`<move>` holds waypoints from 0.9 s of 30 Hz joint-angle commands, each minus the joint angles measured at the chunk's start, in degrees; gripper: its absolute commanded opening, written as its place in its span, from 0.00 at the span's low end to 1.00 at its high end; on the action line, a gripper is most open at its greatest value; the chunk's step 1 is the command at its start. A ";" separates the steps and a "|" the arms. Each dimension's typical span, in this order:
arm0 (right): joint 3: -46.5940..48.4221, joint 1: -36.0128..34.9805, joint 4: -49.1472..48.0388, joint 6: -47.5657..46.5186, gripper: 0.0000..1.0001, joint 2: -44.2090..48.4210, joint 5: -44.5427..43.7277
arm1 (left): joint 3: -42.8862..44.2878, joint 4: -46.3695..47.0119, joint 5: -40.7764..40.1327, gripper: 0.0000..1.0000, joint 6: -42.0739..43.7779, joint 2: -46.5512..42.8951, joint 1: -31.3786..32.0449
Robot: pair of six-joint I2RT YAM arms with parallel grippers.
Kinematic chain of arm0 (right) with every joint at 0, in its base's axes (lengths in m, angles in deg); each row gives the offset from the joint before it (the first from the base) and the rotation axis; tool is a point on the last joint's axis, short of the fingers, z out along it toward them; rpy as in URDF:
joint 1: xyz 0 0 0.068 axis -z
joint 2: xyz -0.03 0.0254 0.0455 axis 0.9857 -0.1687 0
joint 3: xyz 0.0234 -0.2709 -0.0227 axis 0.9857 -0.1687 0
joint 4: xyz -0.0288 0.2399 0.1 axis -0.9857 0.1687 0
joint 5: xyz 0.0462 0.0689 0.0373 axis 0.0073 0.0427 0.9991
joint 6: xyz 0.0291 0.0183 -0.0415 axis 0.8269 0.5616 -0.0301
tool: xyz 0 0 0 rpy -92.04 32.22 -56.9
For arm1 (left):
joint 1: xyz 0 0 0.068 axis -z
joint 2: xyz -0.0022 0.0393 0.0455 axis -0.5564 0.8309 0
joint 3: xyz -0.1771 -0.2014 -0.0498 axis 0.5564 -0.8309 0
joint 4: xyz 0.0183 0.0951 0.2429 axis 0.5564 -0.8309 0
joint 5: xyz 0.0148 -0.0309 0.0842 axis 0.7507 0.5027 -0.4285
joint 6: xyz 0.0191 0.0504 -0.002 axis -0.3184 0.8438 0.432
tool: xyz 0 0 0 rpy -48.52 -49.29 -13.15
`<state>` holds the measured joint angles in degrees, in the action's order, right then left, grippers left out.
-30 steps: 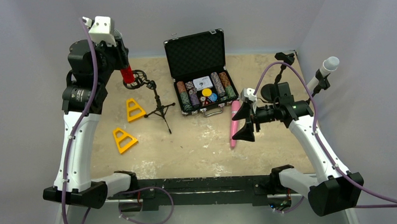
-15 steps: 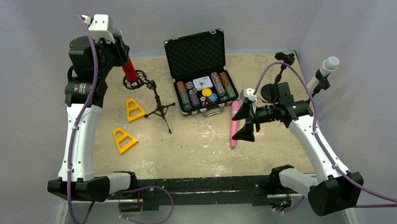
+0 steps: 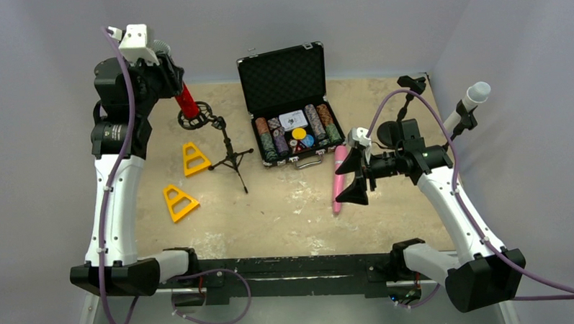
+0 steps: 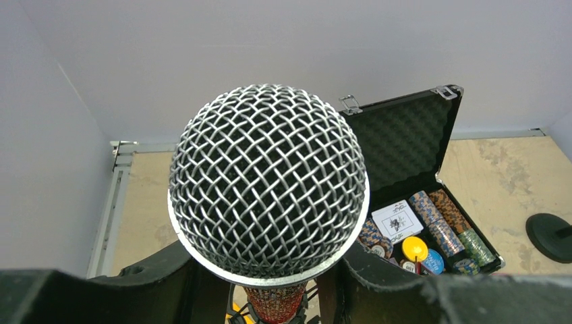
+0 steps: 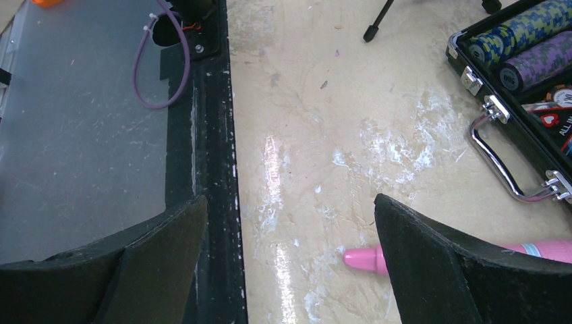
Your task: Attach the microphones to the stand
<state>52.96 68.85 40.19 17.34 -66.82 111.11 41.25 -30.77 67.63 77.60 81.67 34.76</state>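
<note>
Flanking the pink microphone (image 3: 338,178), the open case (image 3: 281,76) holds poker chips (image 3: 314,121).

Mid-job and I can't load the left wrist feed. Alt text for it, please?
The silver mesh grille of the red microphone fills the centre, its body clamped in the left gripper at the bottom edge. Behind, to the right, an open black case of poker chips sits on the beige table.

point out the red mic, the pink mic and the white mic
red microphone (image 3: 187,102), top view, glittery red body
pink microphone (image 3: 338,178), top view, middle of handle
white microphone (image 3: 476,94), top view, its head
</note>
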 commanded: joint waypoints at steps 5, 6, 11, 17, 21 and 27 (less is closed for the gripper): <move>-0.06 0.19 -0.59 -0.39 0.98 -0.19 0.44 | 2.29 -4.45 8.56 0.00 -8.04 3.07 -5.80; -0.06 0.19 -0.57 -0.41 0.99 -0.21 0.44 | 2.79 -5.16 9.32 0.00 -8.50 3.69 -6.16; -0.05 0.19 -0.43 -0.57 0.98 -0.25 0.62 | 4.18 -7.85 11.83 0.00 -9.86 5.71 -7.38; -0.04 0.20 -0.42 -0.65 0.98 -0.35 0.79 | 4.90 -10.52 12.66 0.00 -9.90 6.76 -8.36; -0.19 0.16 -0.33 -1.13 0.99 -0.43 0.86 | 5.45 -11.83 14.22 0.00 -9.83 7.53 -8.57; -0.38 0.10 -0.06 -2.60 0.99 0.04 1.42 | 4.66 -12.90 15.00 0.00 -8.62 8.85 -8.55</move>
<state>52.94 68.85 40.23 16.47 -67.34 111.35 46.73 -34.94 79.48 69.60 88.34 26.19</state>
